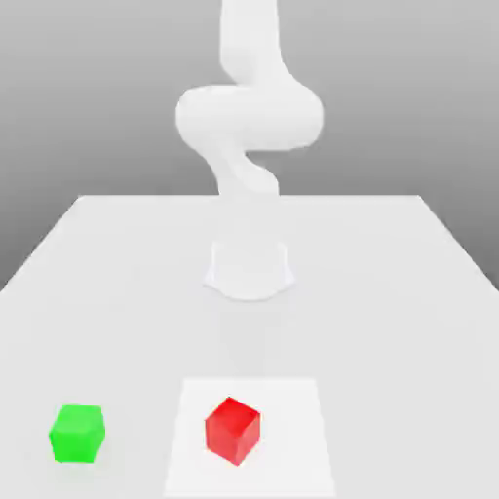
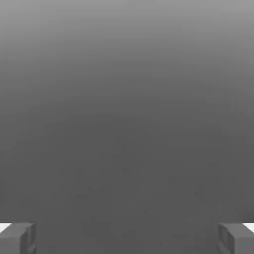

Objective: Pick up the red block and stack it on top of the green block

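White table, seen in the exterior view, with 2 small cubes near its front edge. Red block resting on a slightly brighter square patch of the table, turned so that 1 corner faces the camera. Green block toward the exterior view's left of the red block, well apart from it, off the patch and flat on the plain table. Both blocks about the same size, smooth and plain, neither touched by anything, neither stacked.

White robot arm rising from a round base at the middle of the table, behind the blocks, curling in thick rounded links and running off the upper edge of the exterior view. Arm pale against the grey backdrop, well clear of both blocks.

In the hand view, gripper released, 2 grey fingertips at opposite sides of the picture with a wide gap between them. Nothing held in that gap. Behind the fingertips, plain grey background, darker in the lower half and lighter higher up.

Red block on the table surface, on the bright patch, in front of the base and a little toward the exterior view's left of it. Green block level with it, close to the table's front corner on the exterior view's left.
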Robot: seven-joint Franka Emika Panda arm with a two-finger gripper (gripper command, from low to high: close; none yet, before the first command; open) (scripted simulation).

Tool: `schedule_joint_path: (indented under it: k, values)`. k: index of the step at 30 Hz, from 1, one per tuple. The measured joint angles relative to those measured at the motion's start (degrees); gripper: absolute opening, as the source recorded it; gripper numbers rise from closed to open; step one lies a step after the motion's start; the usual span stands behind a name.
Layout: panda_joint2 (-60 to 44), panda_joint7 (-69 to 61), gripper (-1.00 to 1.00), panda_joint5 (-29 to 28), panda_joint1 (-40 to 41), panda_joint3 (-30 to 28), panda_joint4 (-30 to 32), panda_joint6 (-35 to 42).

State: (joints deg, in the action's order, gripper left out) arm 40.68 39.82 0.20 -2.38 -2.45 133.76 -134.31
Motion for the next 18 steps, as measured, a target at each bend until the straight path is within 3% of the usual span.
schedule_joint_path:
  k: [10, 18]
  values:
    - [-20.8, -25.3, 0.0, 2.2, -8.2, -9.0, 8.0, -10.2]
    - [-37.3, -45.8, 0.0, 4.8, -10.7, -12.0, 14.3, -18.2]
